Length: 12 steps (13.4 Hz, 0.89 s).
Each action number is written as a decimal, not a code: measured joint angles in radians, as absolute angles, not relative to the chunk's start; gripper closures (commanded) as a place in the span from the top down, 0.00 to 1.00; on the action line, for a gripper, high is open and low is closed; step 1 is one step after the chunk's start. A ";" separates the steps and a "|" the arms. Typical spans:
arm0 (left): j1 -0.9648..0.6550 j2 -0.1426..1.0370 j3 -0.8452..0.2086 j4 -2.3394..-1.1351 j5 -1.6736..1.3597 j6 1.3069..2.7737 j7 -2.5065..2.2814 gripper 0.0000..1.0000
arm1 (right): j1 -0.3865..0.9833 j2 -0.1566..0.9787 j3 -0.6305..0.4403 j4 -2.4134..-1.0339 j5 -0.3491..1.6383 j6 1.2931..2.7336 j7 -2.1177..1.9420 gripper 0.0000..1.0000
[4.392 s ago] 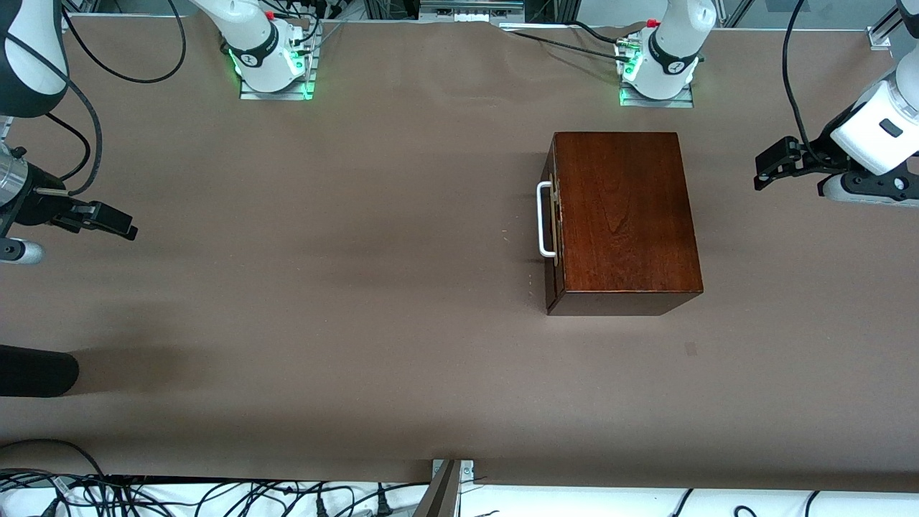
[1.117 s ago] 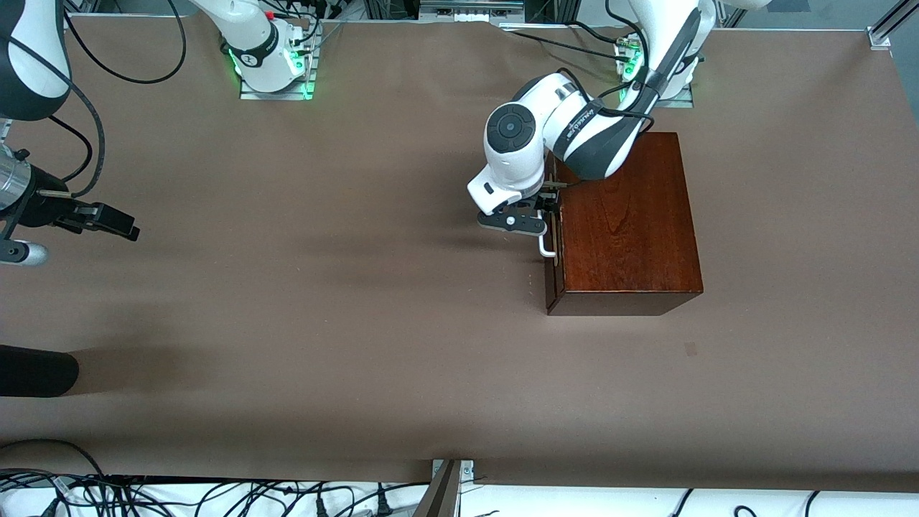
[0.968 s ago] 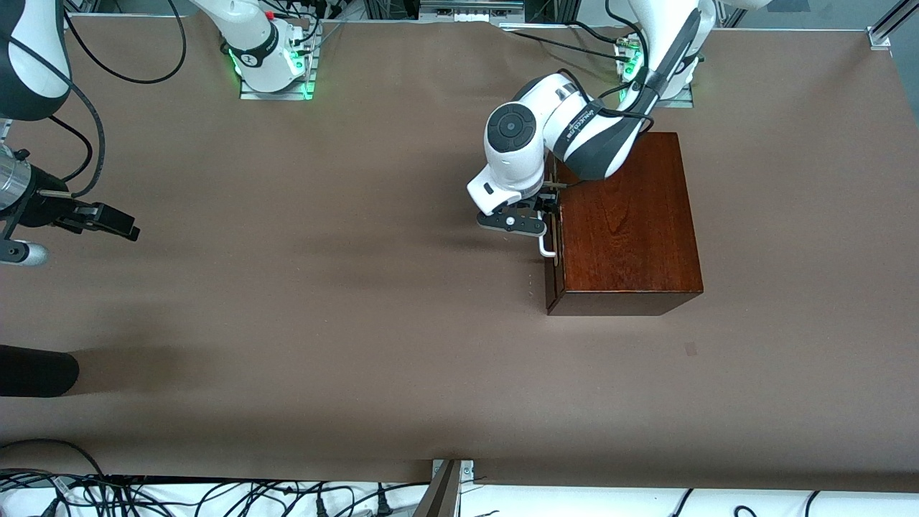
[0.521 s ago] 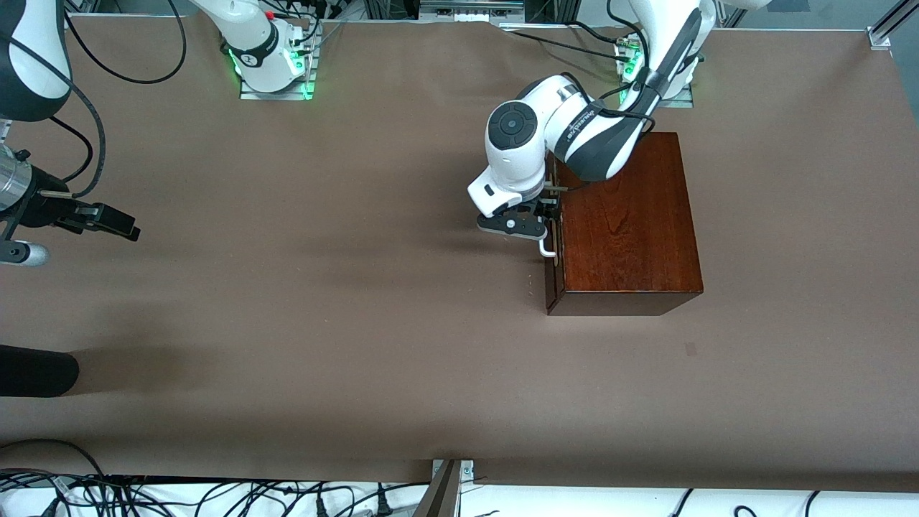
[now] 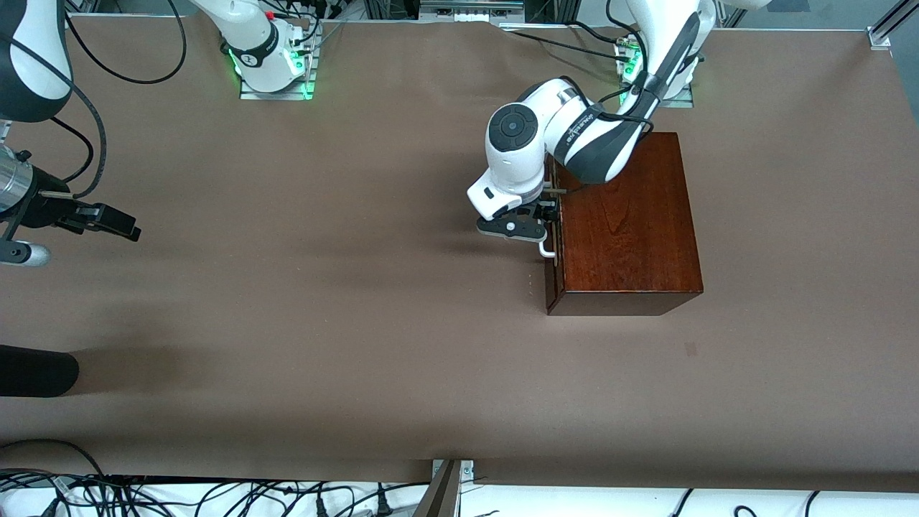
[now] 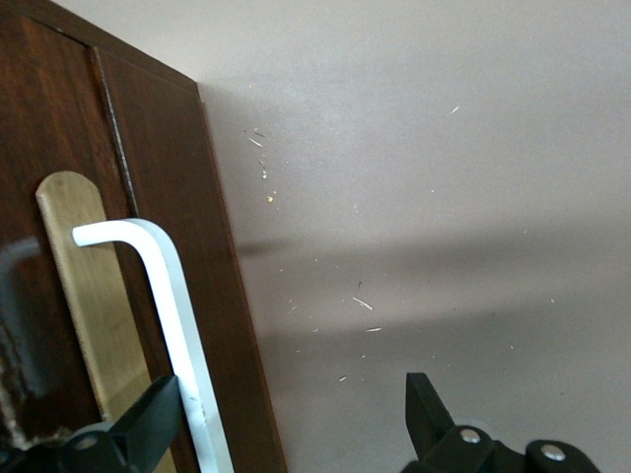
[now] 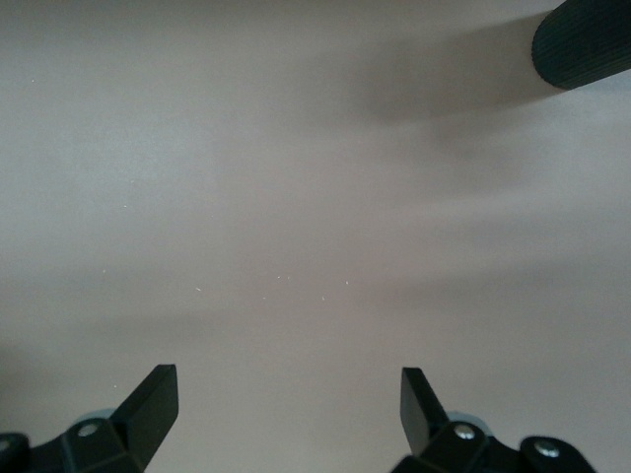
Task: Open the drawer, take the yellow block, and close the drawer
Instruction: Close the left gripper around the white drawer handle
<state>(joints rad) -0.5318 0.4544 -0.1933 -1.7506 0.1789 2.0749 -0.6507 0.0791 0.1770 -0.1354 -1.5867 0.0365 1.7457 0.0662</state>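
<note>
Front view: a wide brown tabletop (image 5: 359,323) fills the frame, bare in its lower half. Right of centre sits one glossy mahogany-coloured box (image 5: 624,222). Its drawer (image 5: 551,244) is closed, with the dark front facing the middle of the frame and the white loop handle (image 5: 547,250) showing only at its lower end, under the arm. The yellow block is not visible anywhere — presumably it is inside the closed drawer.

The left hand (image 5: 547,224) is at the handle, just right of centre. In the left wrist view its fingers (image 6: 148,424) are spread wide: one black fingertip lies against the drawer front beside the brass plate (image 6: 94,296), the other is out over bare tabletop, and the white handle (image 6: 163,305) runs between them. Nothing is pinched yet.

At the left edge of the frame, about mid-height, the right hand (image 5: 108,219) waits over empty tabletop, fingers (image 7: 148,399) spread and holding nothing.

Doing this step well, as a judgement: the bar should be centred between the fingers before they close, and the pull should run straight out from the drawer front toward the middle of the frame, so the tray does not bind or drag the box along.

Counted — one box, one drawer, one handle, one brass plate, two arms, two hands; no yellow block in sight. A dark rounded object (image 5: 36,370) intrudes at the lower left edge.
</note>
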 measured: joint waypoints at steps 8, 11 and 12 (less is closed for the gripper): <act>-0.531 0.452 -0.183 -1.727 0.179 2.009 -0.730 1.00 | 0.080 0.178 -0.135 -1.587 0.037 1.746 0.066 1.00; -0.548 0.450 -0.188 -1.714 0.197 1.958 -0.789 1.00 | 0.080 0.178 -0.135 -1.587 0.037 1.745 0.066 1.00; -0.559 0.450 -0.189 -1.708 0.208 1.949 -0.811 1.00 | 0.080 0.178 -0.135 -1.587 0.037 1.745 0.066 1.00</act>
<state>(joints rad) -0.5594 0.4499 -0.1892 -1.7082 0.2078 1.9491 -0.8112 0.0801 0.1779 -0.1348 -1.5873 0.0365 1.7455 0.0661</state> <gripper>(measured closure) 0.000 0.000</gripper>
